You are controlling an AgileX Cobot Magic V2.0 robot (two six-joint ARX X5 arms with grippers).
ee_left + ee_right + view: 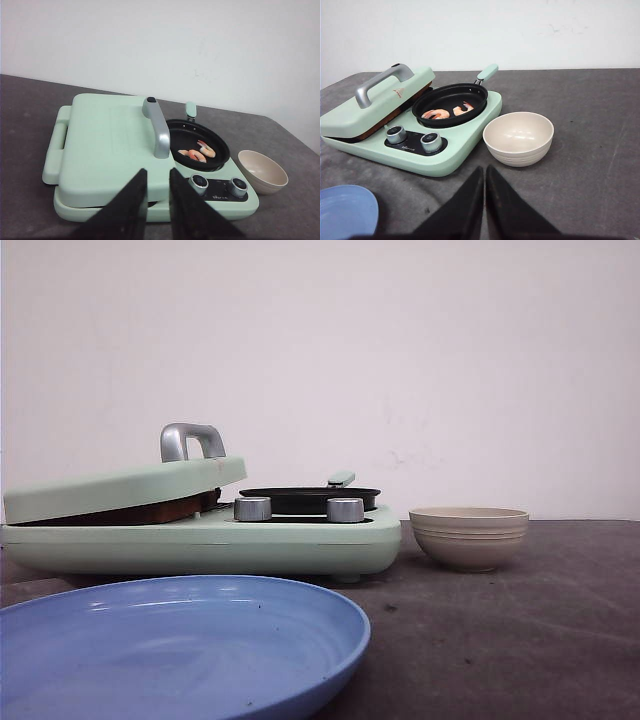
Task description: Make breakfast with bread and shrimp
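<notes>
We note the blue round plastic plate (180,640) at the tabletop's near left edge. Behind it, the mint-green breakfast maker (200,540): a brown cooking plate (150,512) shows under its lowered lid. Pink shrimp (445,112) lie in the black pan (450,100). The beige bowl (469,537) sits rightward. Left gripper (158,192) narrowly parted, right gripper (484,187) closed; both empty.

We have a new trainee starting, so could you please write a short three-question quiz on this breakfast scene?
1. True or false: the lid of the green cooker is fully raised.
2. Where are the shrimp? A) cream bowl B) black pan C) blue plate
3. What does the cream bowl hold?

Key:
1. False; it sits almost shut, with a narrow gap.
2. B, the black pan.
3. Nothing; it is empty.
</notes>
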